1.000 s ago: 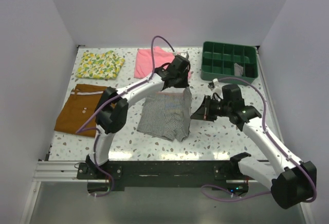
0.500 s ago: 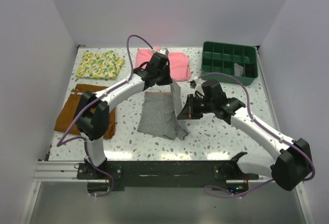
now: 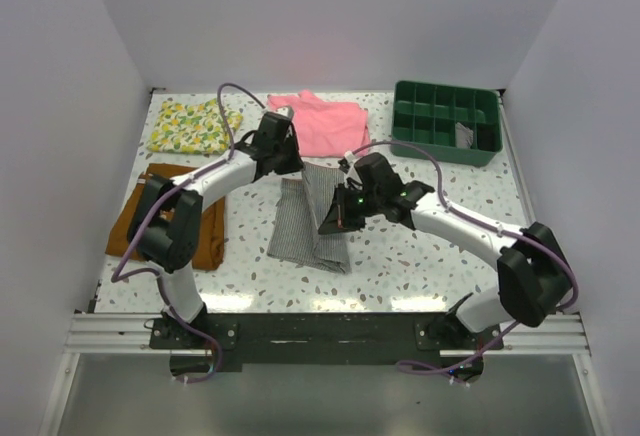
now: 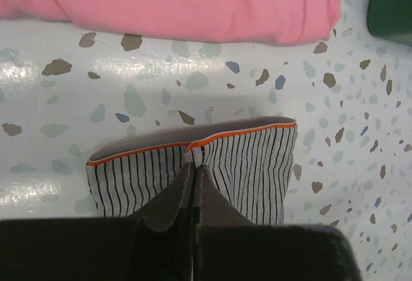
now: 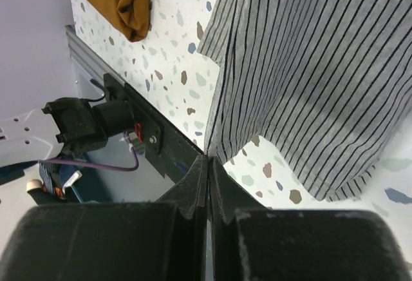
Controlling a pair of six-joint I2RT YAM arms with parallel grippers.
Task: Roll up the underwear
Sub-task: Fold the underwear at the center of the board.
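underwear [image 3: 310, 221]: fine dark stripes on pale grey, orange-red piping at waistband (clearest in left wrist view). Folded garment [image 3: 325, 126]: plain pink. Shorts [image 3: 135, 221]: rust-brown. Cloth [image 3: 195, 126]: yellow-green print on white. Tray [image 3: 425, 148]: dark green. Table [image 3: 430, 256]: white terrazzo, brown/blue/grey flecks. Left arm [image 3: 220, 174], right arm [image 3: 460, 224]: white, black joints; cable [image 5: 96, 164] purple.
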